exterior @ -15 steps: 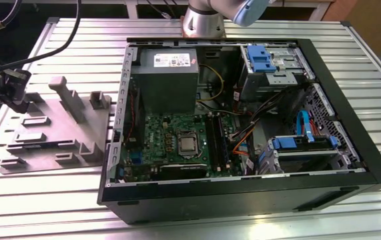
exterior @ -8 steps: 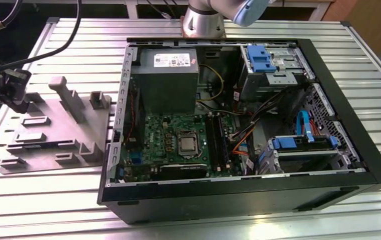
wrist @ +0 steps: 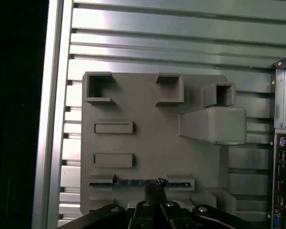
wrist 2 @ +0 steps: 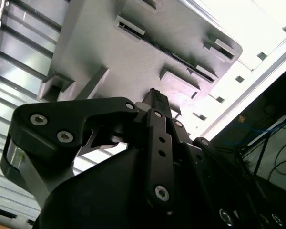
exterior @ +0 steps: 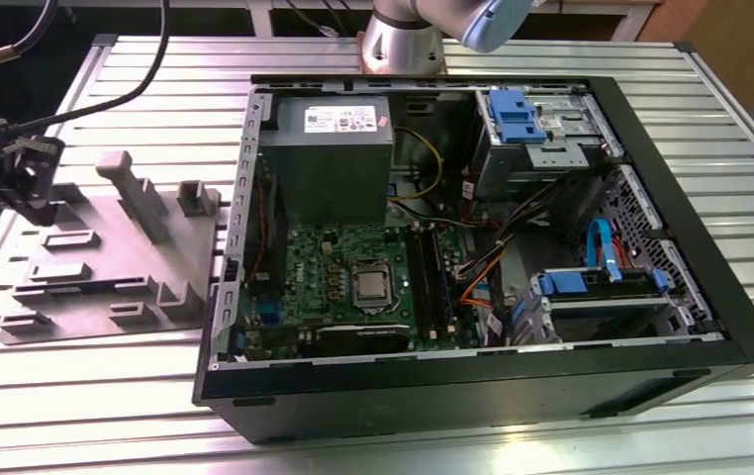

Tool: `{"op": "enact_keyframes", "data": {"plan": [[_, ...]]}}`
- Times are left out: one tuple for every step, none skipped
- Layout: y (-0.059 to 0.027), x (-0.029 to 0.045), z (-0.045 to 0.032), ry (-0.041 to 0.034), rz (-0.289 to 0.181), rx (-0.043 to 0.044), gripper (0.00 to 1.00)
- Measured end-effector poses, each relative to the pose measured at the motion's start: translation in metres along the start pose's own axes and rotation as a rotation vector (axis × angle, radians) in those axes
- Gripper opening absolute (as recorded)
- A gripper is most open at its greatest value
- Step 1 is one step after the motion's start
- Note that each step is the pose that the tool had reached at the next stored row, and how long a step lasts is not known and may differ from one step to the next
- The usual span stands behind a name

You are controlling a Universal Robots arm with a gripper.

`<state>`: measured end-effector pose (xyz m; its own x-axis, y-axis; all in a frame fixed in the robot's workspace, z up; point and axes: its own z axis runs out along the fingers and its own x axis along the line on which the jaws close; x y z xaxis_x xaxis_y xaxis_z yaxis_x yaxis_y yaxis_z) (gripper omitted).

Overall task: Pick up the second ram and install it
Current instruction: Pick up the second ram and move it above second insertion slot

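The second ram (wrist: 133,182) is a thin blue-green stick standing on edge in a slot of the grey fixture plate (wrist: 148,143). In the second wrist view the ram (wrist 2: 181,58) shows as a dark strip in that slot. My gripper (wrist: 155,185) hangs above the plate in line with the stick's middle. Its fingers are shut together with nothing visible between them, and in the second wrist view the gripper (wrist 2: 155,95) looks like one narrow bar. In the exterior view the gripper (exterior: 37,206) is over the fixture plate (exterior: 100,277) near the exterior view's left edge.
The open computer case (exterior: 483,386) lies to the exterior view's right of the fixture, with the green motherboard (exterior: 337,267) and its long black slots (exterior: 426,282) inside. A tall grey post (exterior: 133,193) and small holders rise from the plate. A black cable (exterior: 113,89) trails to the gripper.
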<state>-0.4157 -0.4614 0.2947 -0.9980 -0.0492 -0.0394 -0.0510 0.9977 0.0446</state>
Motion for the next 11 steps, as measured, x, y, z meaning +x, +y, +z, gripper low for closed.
{"op": "enact_keyframes", "data": {"plan": [[0.0,0.0,0.0005,0.0016,-0.018,-0.0005,0.1],[0.0,0.0,0.0011,0.0031,-0.036,-0.0011,0.1],[-0.0001,0.0001,0.0016,0.0046,-0.054,-0.0016,0.1],[-0.0001,0.0001,0.0021,0.0061,-0.073,-0.0022,0.1],[-0.0001,0.0001,0.0025,0.0075,-0.091,-0.0027,0.1],[-0.0001,0.0001,0.003,0.0086,-0.109,-0.0032,0.1],[-0.0001,0.0001,0.0035,0.0098,-0.127,-0.0037,0.1],[-0.0002,0.0001,0.0039,0.011,-0.145,-0.0042,0.1],[-0.0002,0.0002,0.0043,0.0123,-0.164,-0.0047,0.1],[-0.0002,0.0002,0.0048,0.0136,-0.182,-0.0051,0.1],[-0.0002,0.0002,0.0052,0.0147,-0.2,-0.0056,0.1]]}}
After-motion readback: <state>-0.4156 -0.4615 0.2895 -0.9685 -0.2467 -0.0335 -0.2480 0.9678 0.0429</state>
